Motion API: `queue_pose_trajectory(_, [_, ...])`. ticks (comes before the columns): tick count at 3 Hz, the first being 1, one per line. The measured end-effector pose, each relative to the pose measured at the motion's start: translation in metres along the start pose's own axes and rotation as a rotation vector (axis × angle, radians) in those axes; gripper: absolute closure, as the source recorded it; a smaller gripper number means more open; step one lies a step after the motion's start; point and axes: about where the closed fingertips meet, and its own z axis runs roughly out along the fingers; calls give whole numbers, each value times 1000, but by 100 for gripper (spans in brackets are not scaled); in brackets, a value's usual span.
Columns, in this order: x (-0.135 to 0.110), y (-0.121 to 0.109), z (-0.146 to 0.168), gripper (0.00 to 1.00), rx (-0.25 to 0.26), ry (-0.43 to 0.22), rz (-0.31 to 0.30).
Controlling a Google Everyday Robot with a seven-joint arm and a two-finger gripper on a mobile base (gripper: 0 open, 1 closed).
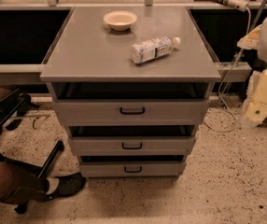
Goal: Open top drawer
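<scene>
The top drawer [131,110] is the widest grey drawer front, just under the grey cabinet top [87,55]. It has a small black loop handle [132,110] at its centre, and a dark gap shows above the front. Two narrower drawers [131,145] [132,169] sit below it with like handles. My arm shows at the right edge, white above and pale yellow below. My gripper [256,110] hangs there, to the right of the cabinet and higher than the top drawer, well apart from the handle.
A cream bowl [120,20] and a plastic bottle [153,49] lying on its side rest on the cabinet top. A person's leg and dark shoe [68,185] and a black chair base [49,160] are at the lower left. A cable [224,111] lies on the speckled floor at right.
</scene>
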Motion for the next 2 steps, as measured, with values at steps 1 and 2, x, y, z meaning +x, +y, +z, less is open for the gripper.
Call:
queue_pose_trajectory(1, [0, 0, 0, 0, 0, 0, 0])
queue_pose_trajectory(2, [2, 2, 9, 0, 7, -17, 23])
